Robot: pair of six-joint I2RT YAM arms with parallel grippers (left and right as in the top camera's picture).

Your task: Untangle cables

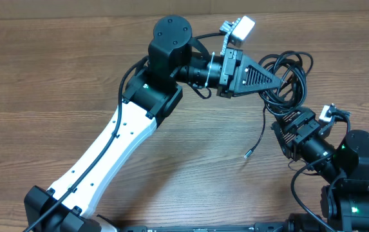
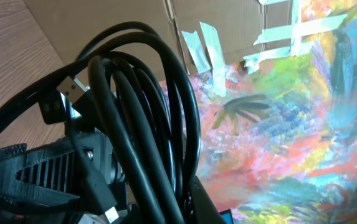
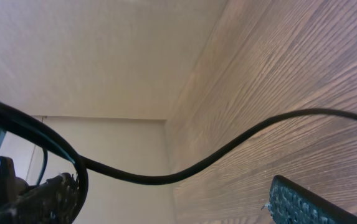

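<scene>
The cables are a bunch of thin black loops held up at the back right of the table. My left gripper points right and is shut on them. In the left wrist view the cables fill the left half and middle of the frame, with a USB plug at the left, and they pass down into the left gripper. One loose end hangs down to a small plug tip in the air above the wood. Just below the bunch, my right gripper is open. A single cable sags across its fingers without being pinched.
The wooden table runs under both arms. The left arm's white link crosses the middle left diagonally. Behind the cables stand a cardboard wall with tape strips and a colourful painted sheet.
</scene>
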